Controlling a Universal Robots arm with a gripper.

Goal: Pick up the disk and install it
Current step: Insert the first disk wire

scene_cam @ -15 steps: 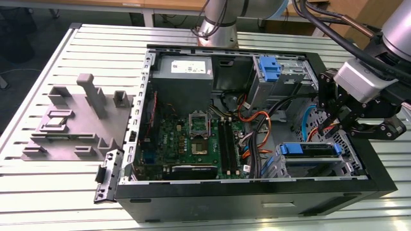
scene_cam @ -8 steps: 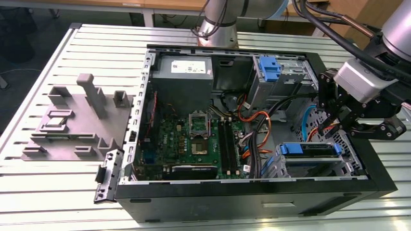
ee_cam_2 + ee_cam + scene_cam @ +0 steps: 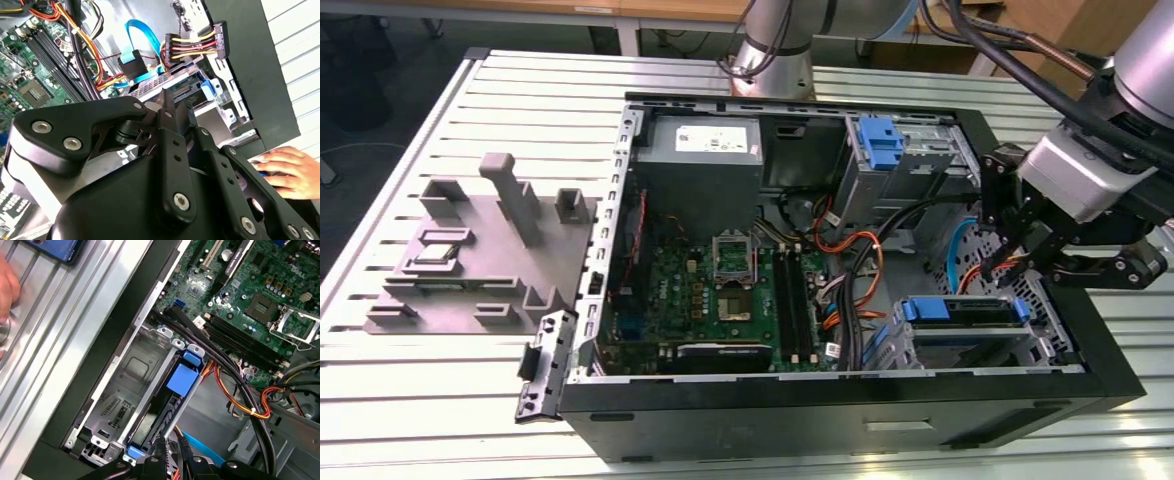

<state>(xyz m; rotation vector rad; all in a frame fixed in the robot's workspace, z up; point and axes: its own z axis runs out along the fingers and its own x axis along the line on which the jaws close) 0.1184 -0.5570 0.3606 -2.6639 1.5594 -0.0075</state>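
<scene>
Above the open computer case (image 3: 1067, 370), the gripper (image 3: 1047, 262) hangs with fingers nearly together, holding nothing, near the disk (image 3: 965, 312) seated in its bay; a hand (image 3: 287, 170) rests outside.

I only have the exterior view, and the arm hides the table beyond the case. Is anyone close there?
Observer: Yes. In the second wrist view a person's hand lies on the table beside the case.
Operator: Anything lying near it?
Observer: In the first wrist view a blue object lies on the table near that hand.
Operator: And under the gripper?
Observer: The gripper hangs over a blue-framed drive in its bay; the slot beside it shows bare metal.
</scene>
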